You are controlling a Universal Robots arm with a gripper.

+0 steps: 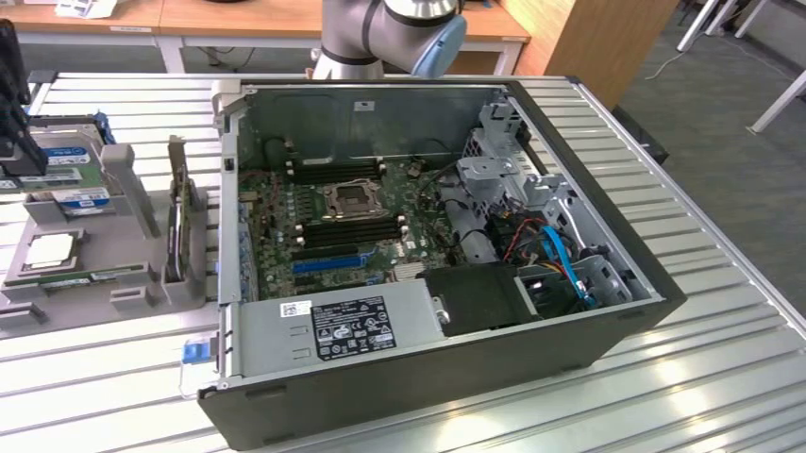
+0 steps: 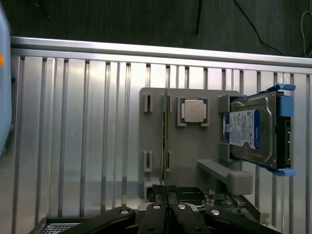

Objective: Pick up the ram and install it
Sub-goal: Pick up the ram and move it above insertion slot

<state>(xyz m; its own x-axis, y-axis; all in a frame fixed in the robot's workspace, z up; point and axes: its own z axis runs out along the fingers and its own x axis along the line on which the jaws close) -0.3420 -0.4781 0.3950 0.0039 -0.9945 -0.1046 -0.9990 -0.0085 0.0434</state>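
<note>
The ram point(image 2: 165, 136) is a thin green stick held on edge in my gripper above a grey holder point(image 2: 190, 156) on the slatted table. In the exterior view the ram point(image 1: 91, 277) hangs from the gripper above the holder's far part, at that view's left. My gripper point(image 2: 165, 191) hangs high above the holder, its two black fingers closed on the stick. The open computer case point(image 1: 428, 377) shows the motherboard with black memory slots point(image 1: 343, 226) beside the processor socket point(image 1: 346, 200).
The holder carries a processor chip point(image 2: 194, 111), a hard drive in a blue-tabbed frame point(image 2: 253, 129) and an upright expansion card point(image 1: 183, 222). The arm's base point(image 1: 377, 33) stands behind the case. Cables and a drive cage point(image 1: 516, 189) crowd the case's right side.
</note>
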